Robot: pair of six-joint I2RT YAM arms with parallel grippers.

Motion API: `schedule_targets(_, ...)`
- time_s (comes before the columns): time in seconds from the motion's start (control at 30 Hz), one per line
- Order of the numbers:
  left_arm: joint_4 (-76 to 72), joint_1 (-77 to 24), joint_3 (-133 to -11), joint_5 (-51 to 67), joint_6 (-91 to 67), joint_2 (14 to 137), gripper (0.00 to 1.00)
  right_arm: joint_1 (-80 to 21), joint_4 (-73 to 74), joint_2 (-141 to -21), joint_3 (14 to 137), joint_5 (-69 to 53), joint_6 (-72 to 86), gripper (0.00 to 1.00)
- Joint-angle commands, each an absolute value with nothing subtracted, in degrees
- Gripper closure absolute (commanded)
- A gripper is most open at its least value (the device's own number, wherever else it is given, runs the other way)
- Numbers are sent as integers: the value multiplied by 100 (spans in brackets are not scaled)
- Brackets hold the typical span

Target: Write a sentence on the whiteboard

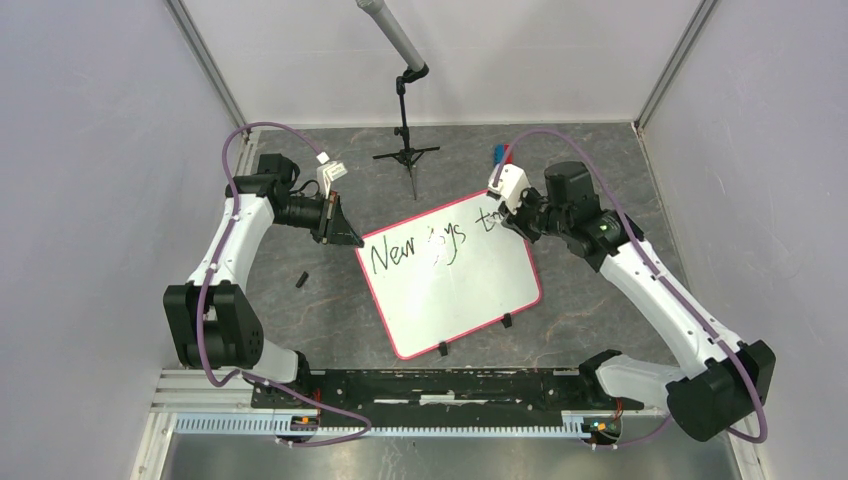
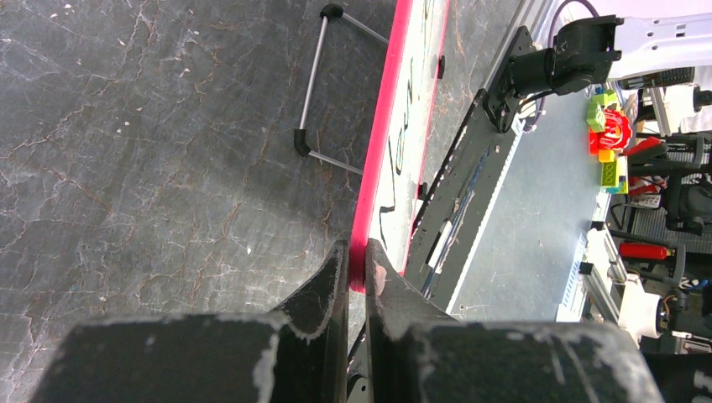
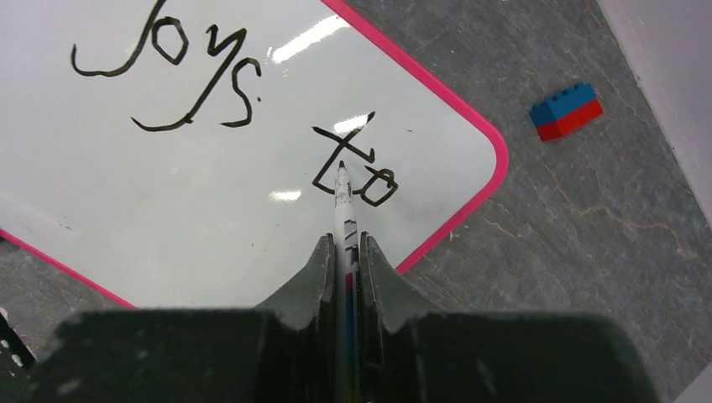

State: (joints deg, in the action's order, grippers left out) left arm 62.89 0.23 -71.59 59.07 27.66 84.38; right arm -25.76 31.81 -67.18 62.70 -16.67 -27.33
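Observation:
The whiteboard (image 1: 470,290) stands on metal legs above the dark floor, white with a pink-red rim. Black marker words on it read "New joys to" (image 1: 400,252); "joys" and "to" (image 3: 357,164) show in the right wrist view. My left gripper (image 2: 357,256) is shut on the whiteboard's pink rim (image 2: 382,151) at its left corner. My right gripper (image 3: 344,243) is shut on a white marker (image 3: 342,210), whose tip is just off the board by the "t" of "to". In the top view the right gripper (image 1: 512,215) is over the board's upper right part.
A small black tripod (image 1: 405,150) with a grey pole stands behind the board. A blue and red brick (image 3: 567,111) lies on the floor beyond the board's right corner. A small black cap (image 1: 300,281) lies left of the board. Grey walls enclose the area.

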Motion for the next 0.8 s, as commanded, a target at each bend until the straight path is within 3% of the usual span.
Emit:
schedule_targets(0.0, 6197, -123, -7101, 5809, 2940, 8480, 98, -2575, 3354, -6546, 6701, -2101, -2679, 100)
schedule_targets(0.37, 6198, -127, -7084, 5851, 2902, 8529, 95, -2954, 3401, -6380, 6353, -2885, -2516, 100)
schedule_targets(0.77, 6197, -125, -7077, 5880, 2843, 8548, 74, -4358, 2783, -6330, 5648, -2499, -2306, 100)
